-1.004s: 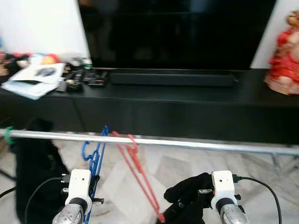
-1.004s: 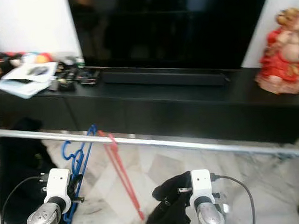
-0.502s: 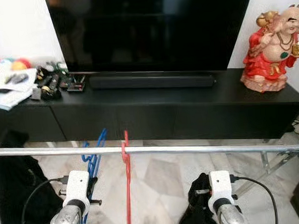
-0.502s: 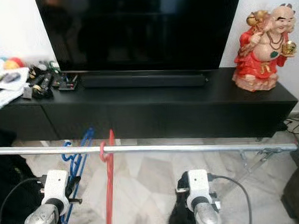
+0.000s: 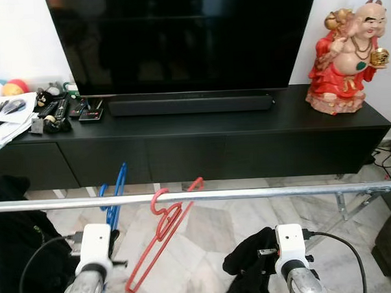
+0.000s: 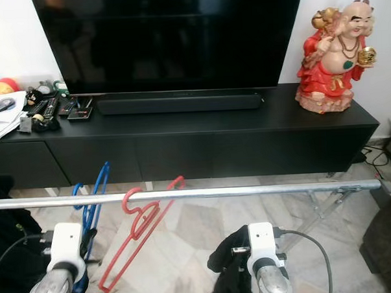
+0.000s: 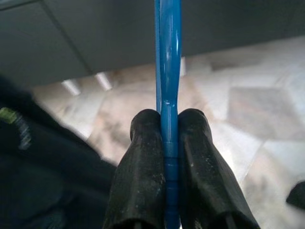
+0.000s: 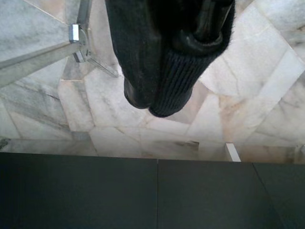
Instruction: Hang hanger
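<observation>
My left gripper point(image 7: 169, 138) has its two fingers pressed tight on the blue hanger point(image 7: 167, 62), which runs up between them toward the silver rail point(image 5: 249, 193); its hook sits at the rail's far side, left of centre. My right gripper point(image 8: 181, 45) is wrapped in a black garment point(image 8: 157, 62) that covers the fingers, so I cannot tell whether they are spread or closed. Just right of the blue one, a red hanger point(image 5: 161, 229) hooks over the rail and slants down toward my left arm. Beyond the rail stands a long black TV cabinet point(image 5: 202, 146) with a television point(image 5: 178, 37), a red figurine point(image 5: 344, 49) at its right end and clutter point(image 5: 45, 111) at its left
</observation>
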You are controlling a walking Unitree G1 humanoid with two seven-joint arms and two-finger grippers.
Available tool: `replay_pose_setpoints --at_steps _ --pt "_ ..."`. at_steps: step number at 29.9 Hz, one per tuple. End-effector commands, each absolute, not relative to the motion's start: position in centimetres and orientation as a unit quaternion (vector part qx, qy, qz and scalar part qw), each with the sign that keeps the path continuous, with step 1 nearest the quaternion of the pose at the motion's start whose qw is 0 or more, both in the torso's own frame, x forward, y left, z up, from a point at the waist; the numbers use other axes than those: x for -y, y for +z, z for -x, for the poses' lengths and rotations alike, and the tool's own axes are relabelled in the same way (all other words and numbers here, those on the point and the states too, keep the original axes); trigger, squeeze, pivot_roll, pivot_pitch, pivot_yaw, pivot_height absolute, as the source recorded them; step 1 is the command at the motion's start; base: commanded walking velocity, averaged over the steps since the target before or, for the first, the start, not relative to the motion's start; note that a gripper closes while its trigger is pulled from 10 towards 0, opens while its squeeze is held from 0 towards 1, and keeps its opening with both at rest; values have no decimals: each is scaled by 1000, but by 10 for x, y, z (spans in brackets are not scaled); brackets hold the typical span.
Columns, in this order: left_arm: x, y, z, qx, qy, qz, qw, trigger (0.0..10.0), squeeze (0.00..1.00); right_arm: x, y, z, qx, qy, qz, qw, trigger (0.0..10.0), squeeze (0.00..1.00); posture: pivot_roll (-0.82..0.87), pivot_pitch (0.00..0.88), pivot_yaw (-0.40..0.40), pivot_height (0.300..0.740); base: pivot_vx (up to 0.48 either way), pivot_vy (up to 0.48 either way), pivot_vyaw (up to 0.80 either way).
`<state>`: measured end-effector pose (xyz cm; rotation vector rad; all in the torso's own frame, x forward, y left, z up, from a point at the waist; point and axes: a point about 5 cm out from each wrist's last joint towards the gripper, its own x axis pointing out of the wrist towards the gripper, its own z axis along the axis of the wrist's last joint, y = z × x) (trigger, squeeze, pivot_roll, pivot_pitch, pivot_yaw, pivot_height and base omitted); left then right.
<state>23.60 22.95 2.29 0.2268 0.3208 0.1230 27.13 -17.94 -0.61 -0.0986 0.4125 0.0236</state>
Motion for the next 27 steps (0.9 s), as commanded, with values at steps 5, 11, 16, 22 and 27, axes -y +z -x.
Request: replay_pose_setpoints --at_steps 5,11,16,22,27 --pt "-239 56 -239 -53 100 -100 988 10000 0 177 -1 -277 -189 12 43 981 10000 0 28 24 17 740 0 0 0" --pt "-232 56 -240 -55 74 -116 989 10000 0 175 -2 -276 -190 16 43 981 10000 0 31 19 17 740 0 0 0" --pt "-240 26 -227 -139 69 -123 980 10000 0 178 -2 -276 -193 14 45 980 10000 0 32 18 17 740 0 0 0" --pt "-230 15 -230 -171 36 -42 984 10000 0 177 -2 -276 -192 14 45 980 10000 0 29 1 24 740 0 0 0" --pt "-226 1 -235 -214 36 -28 976 10000 0 174 -3 -276 -192 15 44 980 10000 0 22 0 31 740 0 0 0"
